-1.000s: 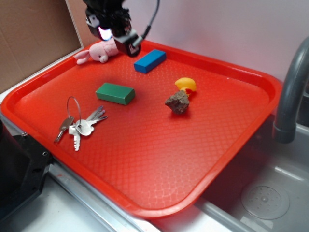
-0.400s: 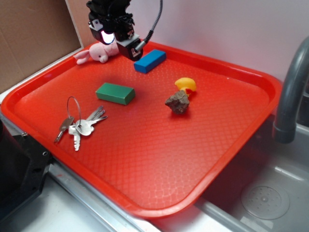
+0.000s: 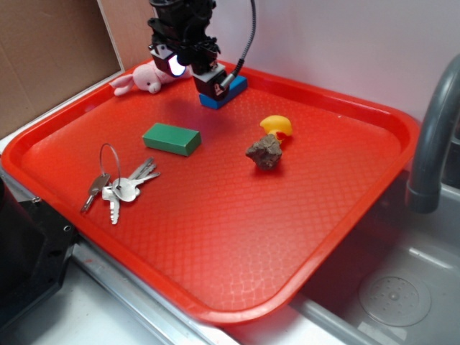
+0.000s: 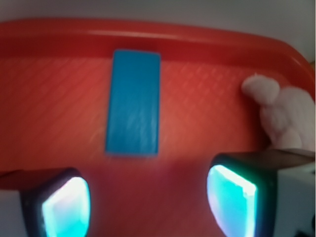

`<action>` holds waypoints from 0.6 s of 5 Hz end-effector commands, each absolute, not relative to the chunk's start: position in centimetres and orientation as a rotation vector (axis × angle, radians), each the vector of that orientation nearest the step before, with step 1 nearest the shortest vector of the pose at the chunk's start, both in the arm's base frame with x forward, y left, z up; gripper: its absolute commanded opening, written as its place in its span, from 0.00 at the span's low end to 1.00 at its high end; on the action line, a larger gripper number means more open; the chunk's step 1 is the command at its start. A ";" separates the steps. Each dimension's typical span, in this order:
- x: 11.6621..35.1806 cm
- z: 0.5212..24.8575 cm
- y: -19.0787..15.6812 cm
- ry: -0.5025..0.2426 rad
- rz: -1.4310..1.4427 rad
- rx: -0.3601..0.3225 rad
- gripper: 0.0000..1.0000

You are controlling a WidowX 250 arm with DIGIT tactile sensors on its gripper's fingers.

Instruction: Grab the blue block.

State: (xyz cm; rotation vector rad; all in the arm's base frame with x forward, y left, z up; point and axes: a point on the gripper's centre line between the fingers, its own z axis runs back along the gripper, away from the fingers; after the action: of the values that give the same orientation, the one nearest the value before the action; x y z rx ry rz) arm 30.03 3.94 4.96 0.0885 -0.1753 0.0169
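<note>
One smooth blue block [image 4: 133, 102] flat on the waffle-textured red tray [image 3: 237, 237], fingers [image 4: 232, 200] apart above it.

The blue block [image 4: 133, 102] [image 3: 228, 92], a smooth bright-blue brick, lies flat on the tray's far side, near its rim.

Wall: I see a plain pale wall [image 3: 345, 43] behind.
Left side: a brown cardboard panel [image 3: 50, 50] stands upright.
Right side: I see a grey faucet [image 3: 435, 136] over a steel sink [image 3: 402, 295].
Light: even, soft.
</note>
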 end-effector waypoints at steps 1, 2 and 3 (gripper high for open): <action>32.8 4.6 4.8 -0.224 0.027 0.065 1.00; 33.4 3.4 4.6 -0.207 0.017 0.036 1.00; 33.5 3.1 4.0 -0.204 -0.002 0.024 1.00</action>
State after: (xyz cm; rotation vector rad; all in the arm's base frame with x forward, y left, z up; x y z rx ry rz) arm 32.38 4.03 1.77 0.0186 -0.1615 0.0072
